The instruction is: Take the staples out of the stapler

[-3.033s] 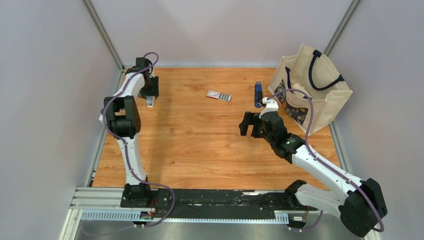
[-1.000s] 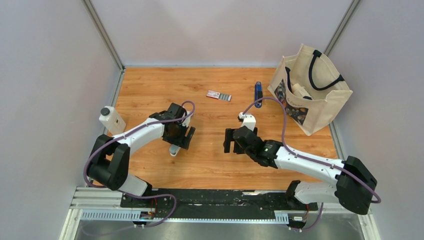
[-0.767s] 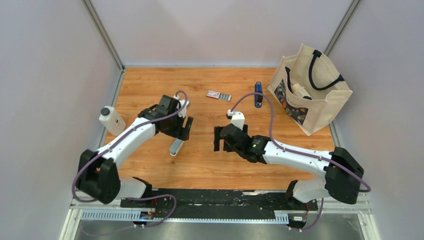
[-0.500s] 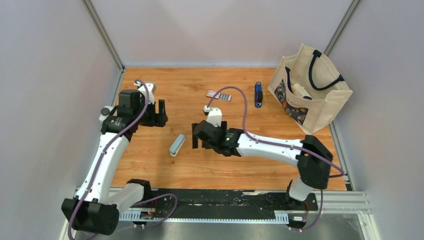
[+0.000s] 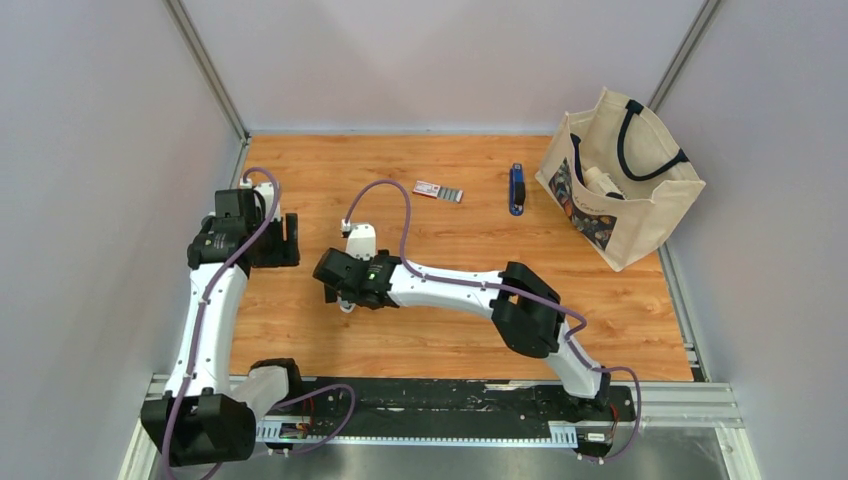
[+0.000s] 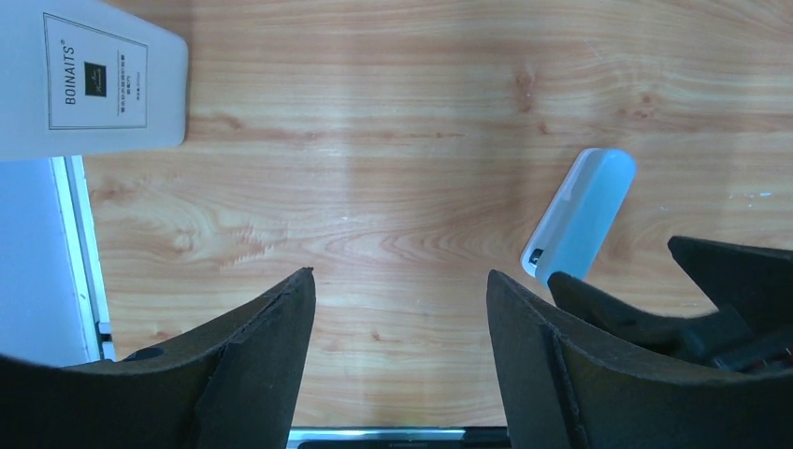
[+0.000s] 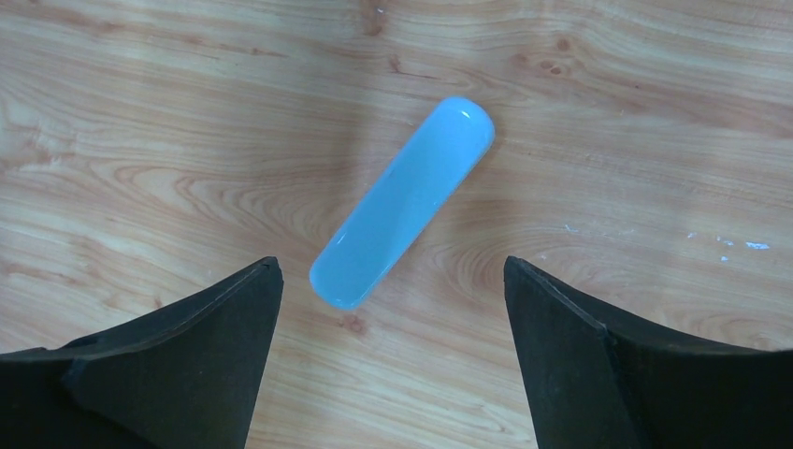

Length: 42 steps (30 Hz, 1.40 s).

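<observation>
The right gripper (image 7: pixel 390 271) hangs low over the table (image 5: pixel 430 340) toward the near left, jaws spread wide. The pale blue stapler lies flat and slantwise between its fingers, touching neither. Over by the left edge, the left gripper (image 6: pixel 400 281) is parted too, holding nothing, with bare wood between its fingers and a white labelled bottle (image 6: pixel 93 79) just beside it at the table's rim.

And the other blue thing? Well apart from both grippers, toward the far right corner. It is a slim dark-blue bar lying flat, its length running from near to far, just left of a cream tote bag (image 5: pixel 625 190). The staples (image 5: pixel 453 195), short silver-grey strips, lie near the middle of the far edge, against a pink-and-white box (image 5: pixel 427 187).
</observation>
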Each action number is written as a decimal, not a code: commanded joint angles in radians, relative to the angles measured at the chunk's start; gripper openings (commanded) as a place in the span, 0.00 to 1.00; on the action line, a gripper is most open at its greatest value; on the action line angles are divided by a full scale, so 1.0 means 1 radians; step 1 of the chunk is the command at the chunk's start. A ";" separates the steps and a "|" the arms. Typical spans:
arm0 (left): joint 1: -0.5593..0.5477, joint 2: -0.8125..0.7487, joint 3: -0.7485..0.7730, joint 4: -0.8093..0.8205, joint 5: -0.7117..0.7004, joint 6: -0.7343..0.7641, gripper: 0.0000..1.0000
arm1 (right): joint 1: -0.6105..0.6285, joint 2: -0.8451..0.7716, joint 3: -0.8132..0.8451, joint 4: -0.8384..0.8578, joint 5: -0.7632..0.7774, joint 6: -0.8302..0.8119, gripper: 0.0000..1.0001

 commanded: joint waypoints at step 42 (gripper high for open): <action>0.013 -0.080 -0.131 0.071 0.024 0.115 0.65 | -0.033 -0.006 -0.076 0.124 -0.079 0.016 0.56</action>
